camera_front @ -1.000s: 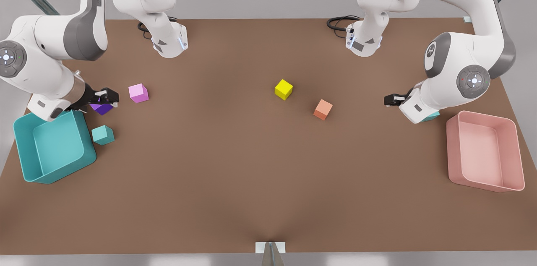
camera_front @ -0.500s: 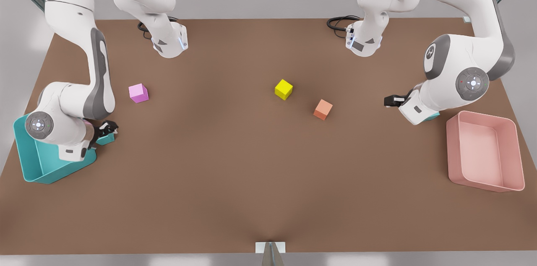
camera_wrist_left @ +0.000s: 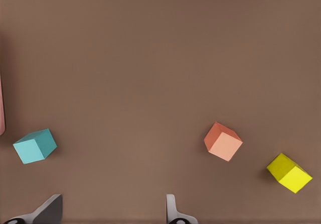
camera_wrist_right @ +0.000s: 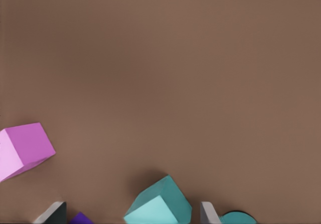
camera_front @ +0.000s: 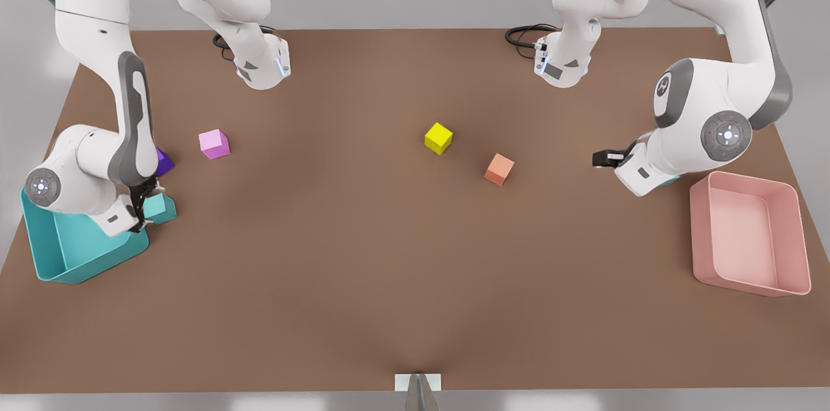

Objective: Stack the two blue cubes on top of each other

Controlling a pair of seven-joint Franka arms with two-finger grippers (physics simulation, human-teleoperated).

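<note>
Now right gripper (camera_front: 144, 207) straddles teal cube (camera_front: 159, 208).

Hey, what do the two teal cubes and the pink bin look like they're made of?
Teal cube at the front view's left and its twin: matte plastic or painted wood, perhaps; flat even colour, crisp edges, no glare. Being renders, they leave it open.
Pink bin: probably smooth moulded plastic, judging by thin walls, rounded corners and a faint soft sheen.
</note>
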